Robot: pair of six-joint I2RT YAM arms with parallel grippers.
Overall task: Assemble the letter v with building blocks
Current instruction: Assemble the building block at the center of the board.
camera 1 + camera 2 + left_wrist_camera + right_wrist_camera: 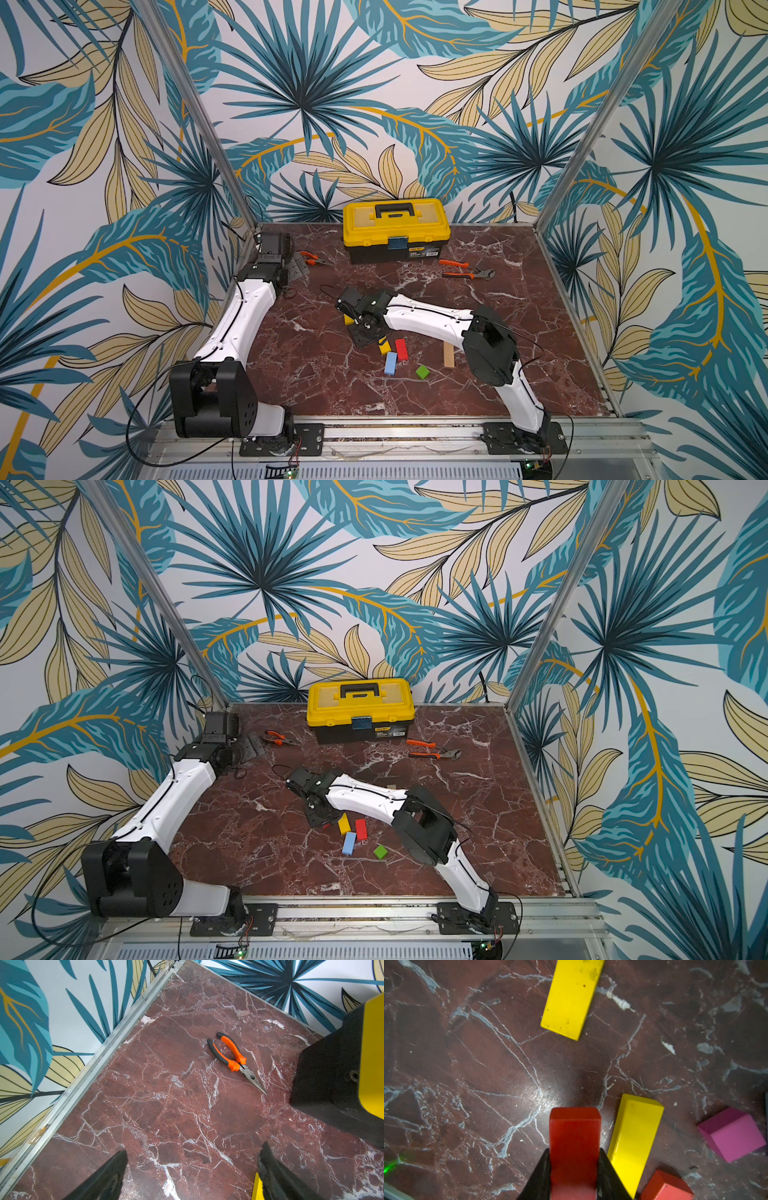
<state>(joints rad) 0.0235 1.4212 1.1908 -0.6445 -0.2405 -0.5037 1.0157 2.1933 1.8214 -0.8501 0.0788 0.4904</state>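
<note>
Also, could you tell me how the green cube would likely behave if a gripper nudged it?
The green cube sits flat on a face, so it should slide, not roll or tip. The tabletop looks glossy, so it may skid easily. Its sharp edges suggest a stiff solid that a grip would not squash.

I work in a robot test cell, a lab booth rather than a real workshop. My two white-and-black arms (pixel 245 320) are bolted by black mounting plates (pixel 311 436) onto a slotted aluminium rail (pixel 395 430) at the front edge, and loose black cables (pixel 128 419) trail off it. Bare aluminium corner posts (pixel 199 112) hold flat wall panels printed with teal and tan tropical leaves (pixel 299 95). These close in a small red-brown marble-patterned tabletop (pixel 316 374). The dressing is workshop-like: a yellow-and-black plastic toolbox (pixel 395 228), orange-handled needle-nose pliers (pixel 232 1055) and orange-handled water-pump pliers (pixel 465 269). Small painted wooden building blocks (pixel 390 363) lie on the same top.
</note>
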